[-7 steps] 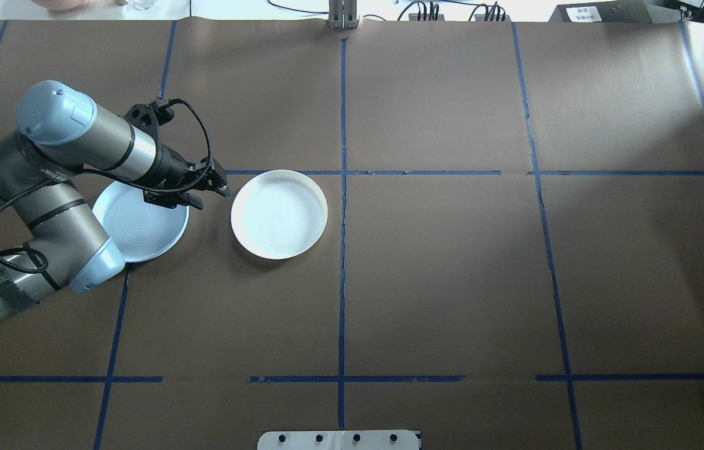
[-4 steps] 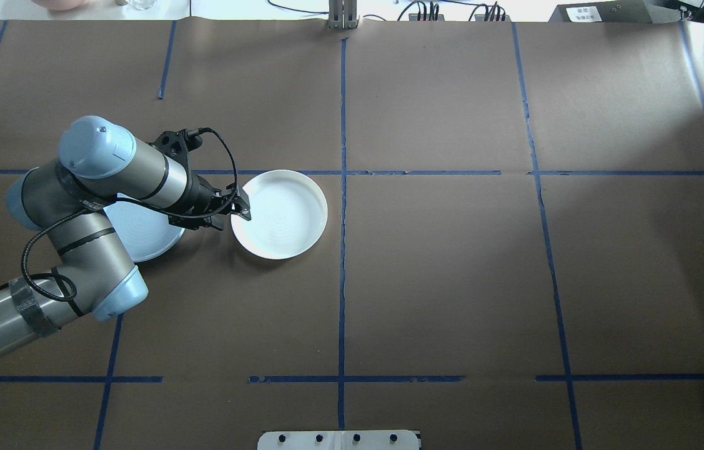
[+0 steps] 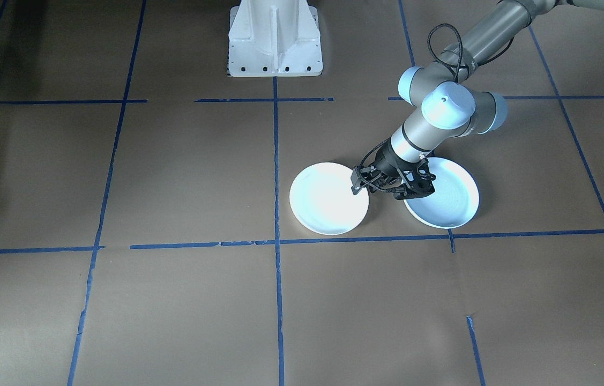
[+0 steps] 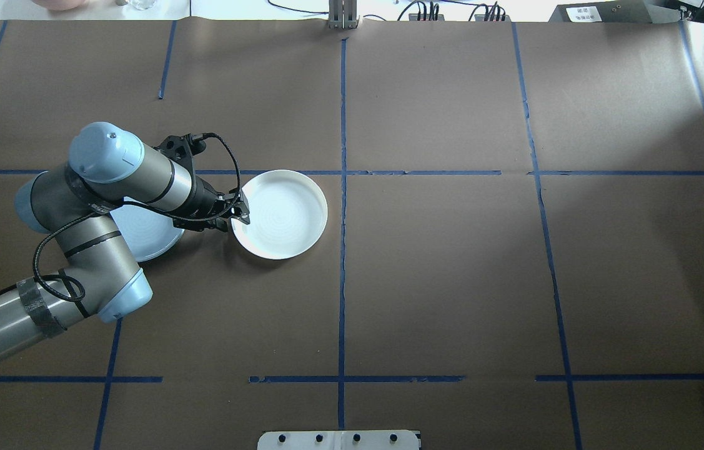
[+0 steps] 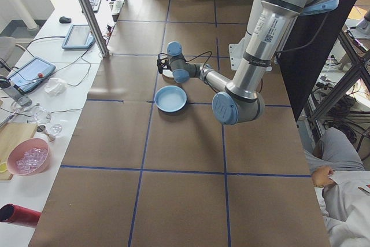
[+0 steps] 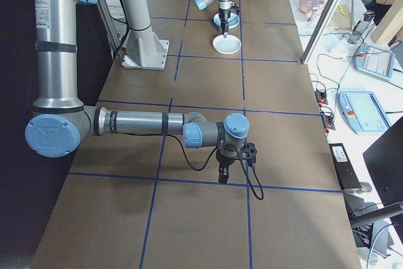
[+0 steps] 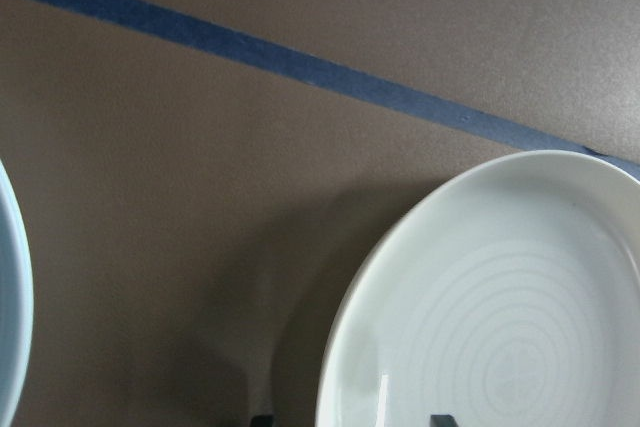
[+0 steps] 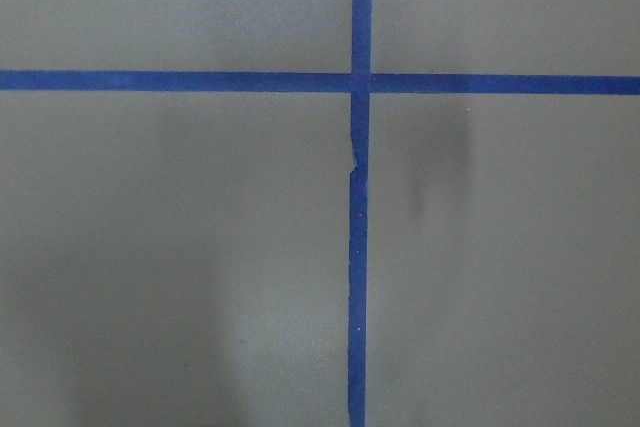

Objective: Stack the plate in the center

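At the rim of the white plate [image 4: 279, 214], just left of the table's centre line, you are positioning the left gripper [image 4: 240, 211], jaws parted astride the edge, so closing and lifting toward the blue plate [image 4: 142, 234] probably comes next.

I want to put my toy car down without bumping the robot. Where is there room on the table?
Every brown-paper square right of the centre blue tape line is bare. It is crowded where the left gripper meets the white round plate, beside the pale blue plate.
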